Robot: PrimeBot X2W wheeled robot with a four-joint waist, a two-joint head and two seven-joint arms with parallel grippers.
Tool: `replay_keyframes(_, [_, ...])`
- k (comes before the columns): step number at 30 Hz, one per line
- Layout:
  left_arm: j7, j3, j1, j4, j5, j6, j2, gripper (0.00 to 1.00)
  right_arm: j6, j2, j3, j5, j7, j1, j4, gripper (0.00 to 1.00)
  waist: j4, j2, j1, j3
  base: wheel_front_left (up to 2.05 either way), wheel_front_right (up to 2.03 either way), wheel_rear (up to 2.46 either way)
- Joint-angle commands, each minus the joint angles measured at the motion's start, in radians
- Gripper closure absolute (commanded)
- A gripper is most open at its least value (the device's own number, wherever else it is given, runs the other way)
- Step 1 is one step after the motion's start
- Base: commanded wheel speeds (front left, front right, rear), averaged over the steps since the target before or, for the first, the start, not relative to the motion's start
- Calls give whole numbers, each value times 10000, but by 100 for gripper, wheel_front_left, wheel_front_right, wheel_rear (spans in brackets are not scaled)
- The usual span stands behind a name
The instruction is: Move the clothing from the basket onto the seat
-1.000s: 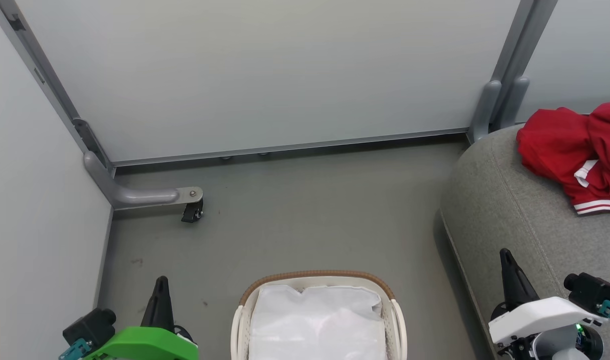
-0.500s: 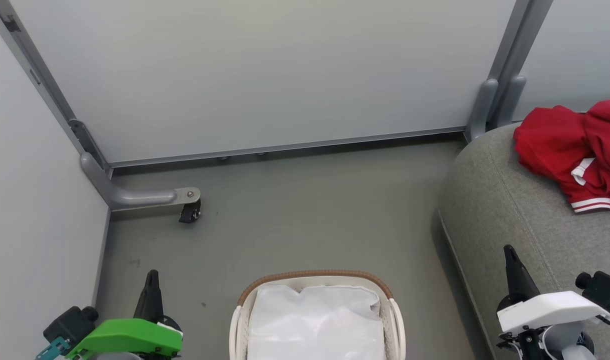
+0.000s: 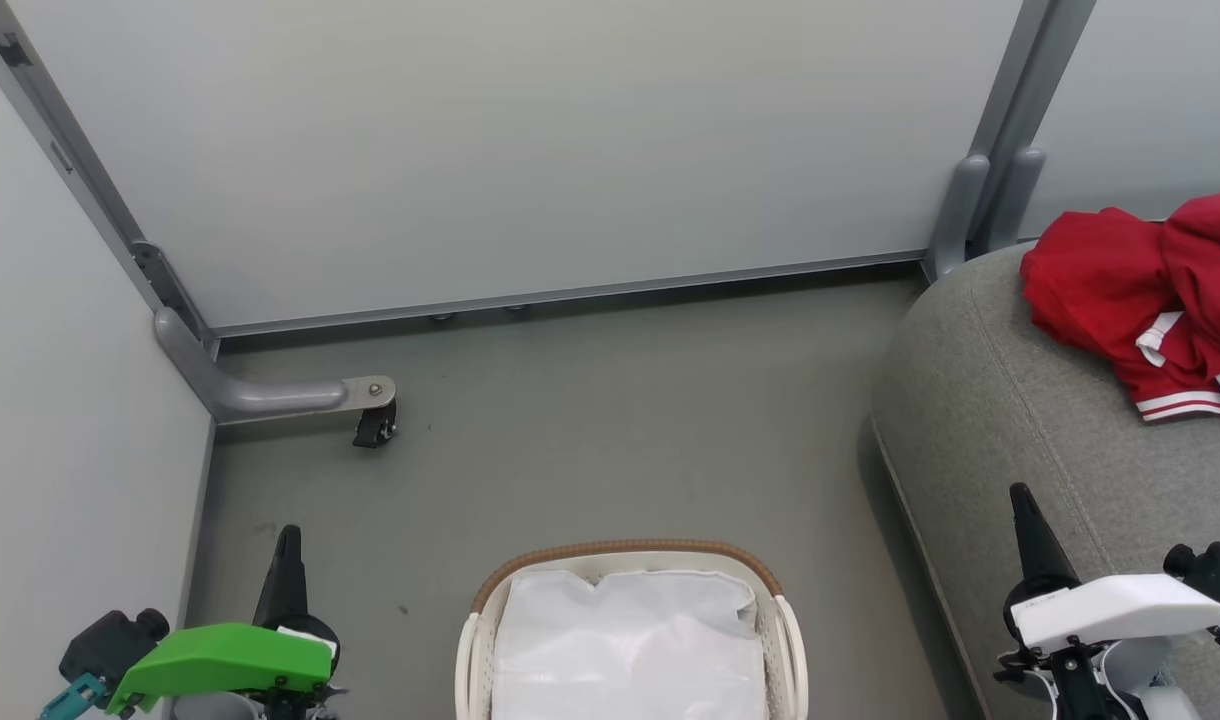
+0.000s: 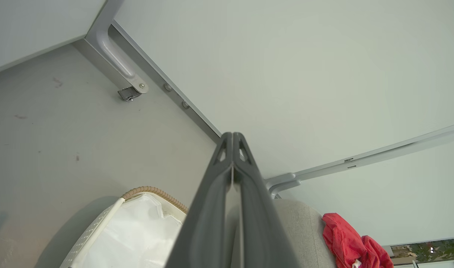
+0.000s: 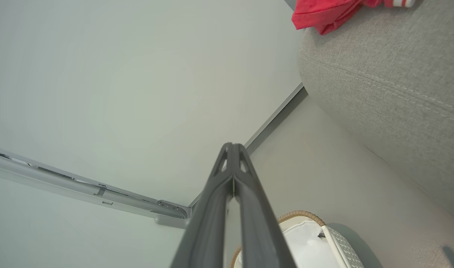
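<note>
The cream basket (image 3: 630,553) with a brown woven rim stands on the floor at the bottom centre, and only its white liner (image 3: 630,640) shows inside. Red clothing (image 3: 1140,290) with white stripes lies crumpled on the grey seat (image 3: 1010,400) at the right. My left gripper (image 3: 288,545) is shut and holds nothing, to the left of the basket (image 4: 145,191). My right gripper (image 3: 1022,500) is shut and holds nothing, over the seat's near edge. The wrist views show each pair of fingers (image 4: 232,138) (image 5: 232,149) pressed together, with the red clothing (image 4: 346,242) (image 5: 323,15) on the seat (image 5: 390,89).
Pale partition panels close off the back and left. A grey metal foot with a small castor (image 3: 375,428) juts onto the floor at the left corner. Grey upright posts (image 3: 980,200) stand at the seat's back corner. Bare grey floor (image 3: 620,430) lies between basket and wall.
Both grippers have moved slightly outward in the head view, still shut. The picture has shifted slightly, so the camera moved a little.
</note>
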Motion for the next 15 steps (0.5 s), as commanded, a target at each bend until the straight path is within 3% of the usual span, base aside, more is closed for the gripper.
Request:
replay_keyframes(1, [61, 82, -283, -120, -265, -67, 20, 100, -3, -73, -41, 299, 78, -241, -130, 100, -6, 0, 0, 2, 0, 0, 0])
replay_keyframes(15, [466, 388, -402, -255, -1582, -166, 20, 100, -5, -88, -117, 1825, 484, -311, -175, 100, -83, 0, 0, 18, 0, 0, 0])
